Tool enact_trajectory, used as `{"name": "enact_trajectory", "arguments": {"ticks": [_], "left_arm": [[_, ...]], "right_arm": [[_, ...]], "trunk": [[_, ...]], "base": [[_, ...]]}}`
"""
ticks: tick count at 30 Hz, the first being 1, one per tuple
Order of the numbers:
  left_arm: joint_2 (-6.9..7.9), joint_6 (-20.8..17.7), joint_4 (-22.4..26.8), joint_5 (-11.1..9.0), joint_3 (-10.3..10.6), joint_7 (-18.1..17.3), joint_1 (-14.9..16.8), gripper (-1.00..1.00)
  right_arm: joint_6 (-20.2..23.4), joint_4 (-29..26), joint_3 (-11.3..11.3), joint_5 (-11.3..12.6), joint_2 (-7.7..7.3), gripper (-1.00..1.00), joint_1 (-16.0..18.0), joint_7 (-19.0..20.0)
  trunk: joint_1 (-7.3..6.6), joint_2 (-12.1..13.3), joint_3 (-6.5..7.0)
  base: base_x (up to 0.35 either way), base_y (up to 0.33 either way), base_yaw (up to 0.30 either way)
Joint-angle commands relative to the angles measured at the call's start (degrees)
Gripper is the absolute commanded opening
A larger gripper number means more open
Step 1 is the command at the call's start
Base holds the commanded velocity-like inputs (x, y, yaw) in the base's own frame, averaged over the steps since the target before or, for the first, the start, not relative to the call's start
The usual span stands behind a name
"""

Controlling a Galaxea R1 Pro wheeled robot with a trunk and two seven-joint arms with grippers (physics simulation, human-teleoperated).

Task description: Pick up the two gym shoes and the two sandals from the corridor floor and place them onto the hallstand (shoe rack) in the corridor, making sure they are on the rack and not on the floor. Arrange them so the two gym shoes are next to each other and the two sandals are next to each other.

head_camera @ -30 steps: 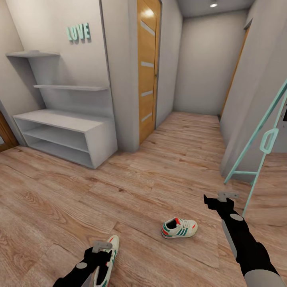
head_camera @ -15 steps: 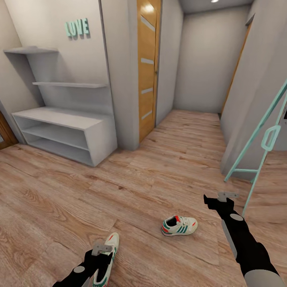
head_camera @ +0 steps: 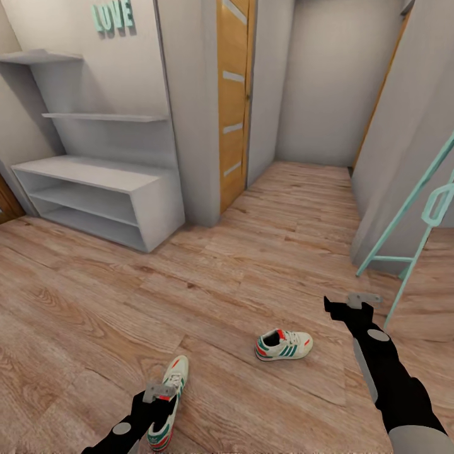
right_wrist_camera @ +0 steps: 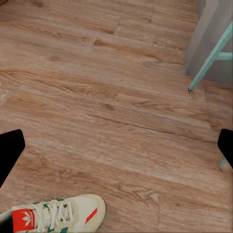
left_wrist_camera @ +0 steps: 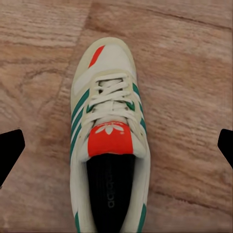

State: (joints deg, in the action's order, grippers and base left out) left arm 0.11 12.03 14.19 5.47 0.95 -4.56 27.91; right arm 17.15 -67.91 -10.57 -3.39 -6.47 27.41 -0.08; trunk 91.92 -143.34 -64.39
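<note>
Hovering over one cream-white lace-up sneaker (head_camera: 166,403) on the light brown wood-grain plank floor (head_camera: 88,315), the left gripper (head_camera: 157,392) holds nothing, its fingers spread wide to either side of the shoe in the left wrist view.

The left wrist view gives the shoe's top (left_wrist_camera: 108,141): white laces, green side stripes, red-orange tongue patch, dark insole, flat on the planks. The second matching sneaker (head_camera: 284,345) lies on its own further ahead and to the right, well apart from the first; the right wrist view catches its toe end (right_wrist_camera: 53,213). The right gripper (head_camera: 356,301) hangs above bare floor, fingers wide apart, empty. Beyond it stands a mint-green metal frame (head_camera: 410,233). Far left, the pale grey-white hallstand (head_camera: 101,189) sits against the wall, bench and both low shelves bare, mint "LOVE" lettering (head_camera: 112,15) above. An orange wooden door (head_camera: 232,101) and the corridor's grey end wall (head_camera: 321,82) lie farthest back.
</note>
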Motion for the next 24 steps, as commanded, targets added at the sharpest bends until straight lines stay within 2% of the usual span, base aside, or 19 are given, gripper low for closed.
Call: {"name": "enact_trajectory", "arguments": {"ticks": [1,2,3,8,13,24], "left_arm": [[0.0,0.2,0.0,0.6,0.0,0.1,0.0,1.0],[-0.01,0.2,0.0,0.6,0.1,0.1,0.0,1.0],[-0.01,0.1,-0.1,0.6,0.1,0.1,0.0,1.0],[0.02,0.2,-0.1,0.6,0.1,0.1,0.0,1.0],[0.04,0.3,-0.1,0.6,0.1,0.2,0.0,1.0],[0.06,0.4,-0.1,0.5,-0.1,0.4,-0.1,1.0]], "right_arm": [[1.2,-0.9,0.0,-0.3,0.01,1.0,0.0,0.0],[3.4,-2.6,0.0,-0.3,0.04,1.0,0.0,0.0],[7.3,-5.8,0.0,-0.2,0.09,1.0,0.0,0.0],[15.2,-12.9,0.0,0.0,0.14,1.0,0.0,0.1],[16.8,-15.1,0.2,0.1,0.39,1.0,0.0,0.2],[17.4,-15.6,0.2,0.1,0.74,1.0,0.0,0.2]], "trunk": [[0.01,0.0,-0.29],[0.04,0.0,-0.51],[0.06,-0.1,-0.74],[0.19,-0.1,-1.85],[0.32,-0.2,-2.96],[0.6,-0.3,-5.58]], "base": [[0.0,0.0,0.0],[0.0,0.0,0.0],[0.0,0.0,0.0],[0.0,0.0,0.0],[0.0,0.0,0.0],[0.0,0.0,0.0]]}}
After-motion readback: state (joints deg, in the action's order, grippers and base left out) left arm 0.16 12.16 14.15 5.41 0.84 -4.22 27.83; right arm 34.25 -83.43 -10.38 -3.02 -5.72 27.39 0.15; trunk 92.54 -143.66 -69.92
